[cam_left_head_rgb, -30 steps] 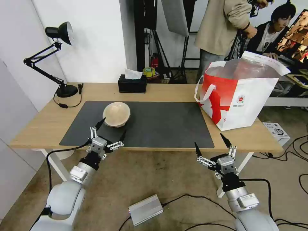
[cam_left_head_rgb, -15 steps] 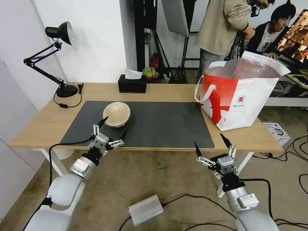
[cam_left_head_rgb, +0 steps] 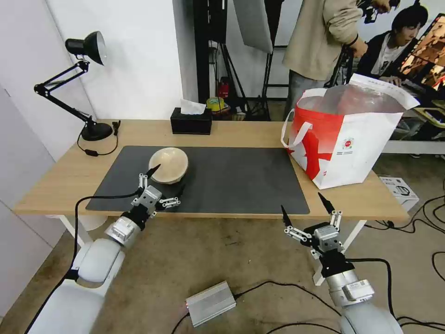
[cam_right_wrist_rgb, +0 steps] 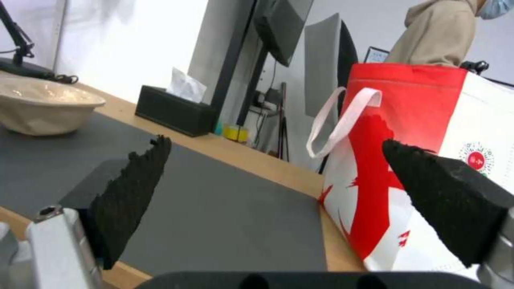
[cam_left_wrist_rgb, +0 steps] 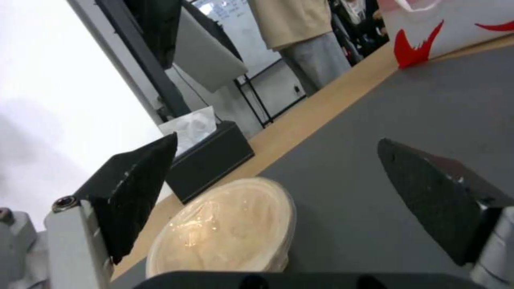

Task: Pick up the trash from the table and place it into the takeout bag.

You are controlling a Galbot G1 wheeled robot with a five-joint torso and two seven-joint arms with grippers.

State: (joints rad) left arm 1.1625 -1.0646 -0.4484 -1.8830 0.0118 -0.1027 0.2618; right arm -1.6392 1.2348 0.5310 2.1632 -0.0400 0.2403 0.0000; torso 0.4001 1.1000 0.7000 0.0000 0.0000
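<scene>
- The left gripper (cam_left_head_rgb: 168, 180), jaws apart, has crept forward over the near edge of the large dark grey rectangular mat (cam_left_head_rgb: 232, 178), closer to the beige domed bowl (cam_left_head_rgb: 168, 164) at its 12 o'clock than a second ago.
- The bowl rests unmoved on the mat on the long light-wood table (cam_left_head_rgb: 60, 181).
- The white-and-red takeout bag (cam_left_head_rgb: 345, 139) stands at the table's 3 o'clock end.
- The right gripper (cam_left_head_rgb: 306, 206), jaws apart, stays parked in front of the table's near edge.

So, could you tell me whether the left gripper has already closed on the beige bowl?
No, the left gripper is open, its fingers spread at the near side of the beige bowl on the mat.
</scene>
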